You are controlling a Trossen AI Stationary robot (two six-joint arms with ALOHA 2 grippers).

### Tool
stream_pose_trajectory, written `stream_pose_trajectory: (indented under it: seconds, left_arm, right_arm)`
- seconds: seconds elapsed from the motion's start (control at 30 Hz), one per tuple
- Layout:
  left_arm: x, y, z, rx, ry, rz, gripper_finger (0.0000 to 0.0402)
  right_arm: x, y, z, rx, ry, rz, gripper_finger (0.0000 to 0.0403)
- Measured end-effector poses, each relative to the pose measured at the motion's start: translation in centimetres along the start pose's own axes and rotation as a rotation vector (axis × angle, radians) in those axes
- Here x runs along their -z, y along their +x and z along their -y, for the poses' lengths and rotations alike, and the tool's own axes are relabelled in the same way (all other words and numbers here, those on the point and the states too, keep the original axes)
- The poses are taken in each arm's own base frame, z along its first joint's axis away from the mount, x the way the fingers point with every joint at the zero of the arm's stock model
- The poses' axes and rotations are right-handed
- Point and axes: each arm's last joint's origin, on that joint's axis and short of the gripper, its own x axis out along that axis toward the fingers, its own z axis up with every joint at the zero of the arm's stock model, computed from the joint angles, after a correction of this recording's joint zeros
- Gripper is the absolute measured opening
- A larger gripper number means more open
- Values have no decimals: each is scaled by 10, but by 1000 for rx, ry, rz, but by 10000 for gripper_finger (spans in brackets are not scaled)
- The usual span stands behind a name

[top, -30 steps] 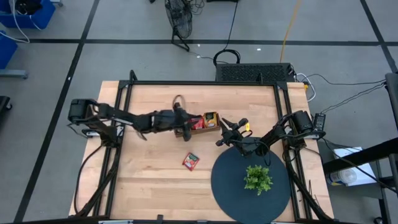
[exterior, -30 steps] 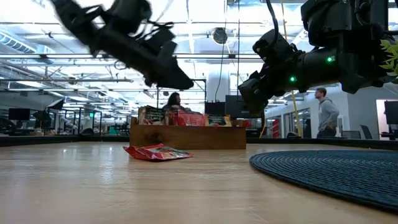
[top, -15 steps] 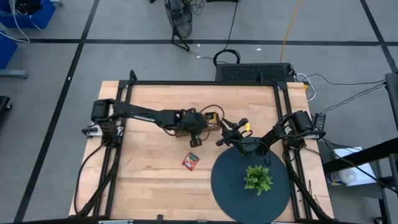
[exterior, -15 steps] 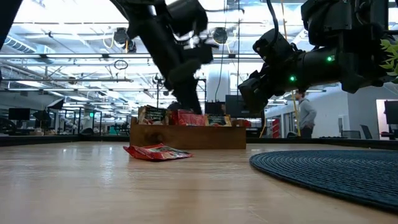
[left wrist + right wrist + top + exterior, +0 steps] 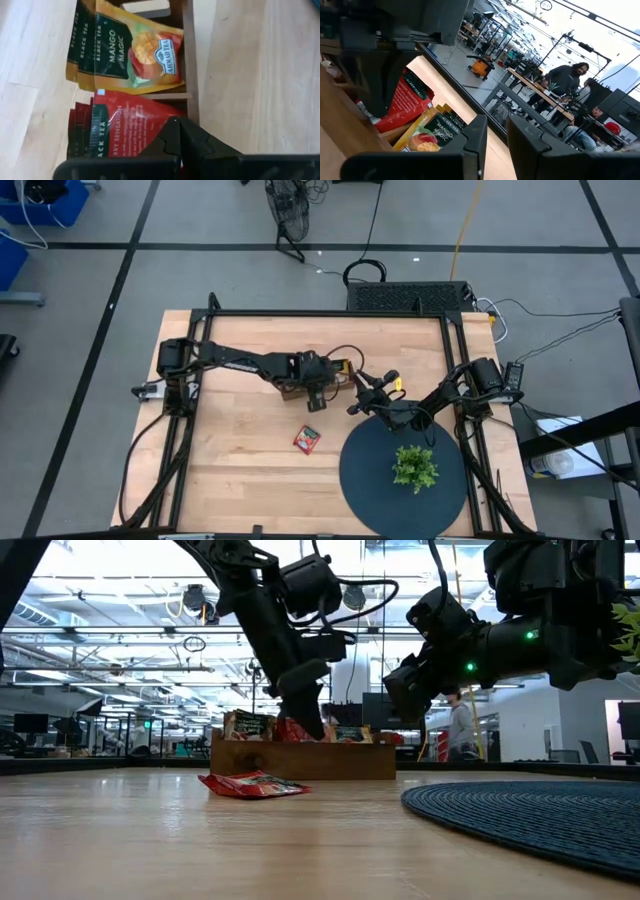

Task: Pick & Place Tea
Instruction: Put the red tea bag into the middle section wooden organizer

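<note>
The left gripper (image 5: 318, 388) has its fingers clenched on a red tea sachet (image 5: 131, 125) in the wooden tray (image 5: 300, 759), one more sachet (image 5: 307, 439) lies on the worktop (image 5: 240, 460), and the right gripper (image 5: 362, 392) hovers nearby with fingers slightly apart.

A pale wooden table (image 5: 240, 470) is carrying four items. A brown wooden tray (image 5: 340, 385) is sitting near the far middle, holding tea sachets. One red sachet (image 5: 307, 439) is lying loose on the bare wood, nearer than the tray. A dark round mat (image 5: 370, 475) is lying at the near right, bearing a small green plant (image 5: 414, 467).
</note>
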Motion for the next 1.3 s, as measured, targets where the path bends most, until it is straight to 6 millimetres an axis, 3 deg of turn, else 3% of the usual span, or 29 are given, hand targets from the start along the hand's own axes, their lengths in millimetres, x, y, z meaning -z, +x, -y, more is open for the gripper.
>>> stream_pose_trajectory:
  seconds: [0.57,0.9,1.3]
  left_arm:
    - [15,10,-14,-10,-48,-90,1]
    - [18,29,-10,-23,-38,-99,1]
    - [18,21,6,-120,54,-91,2]
  right_arm:
    - [0,0,0,-3,-6,-1,61]
    - [0,0,0,-3,-5,-1,61]
    - [1,0,0,-3,-6,-1,61]
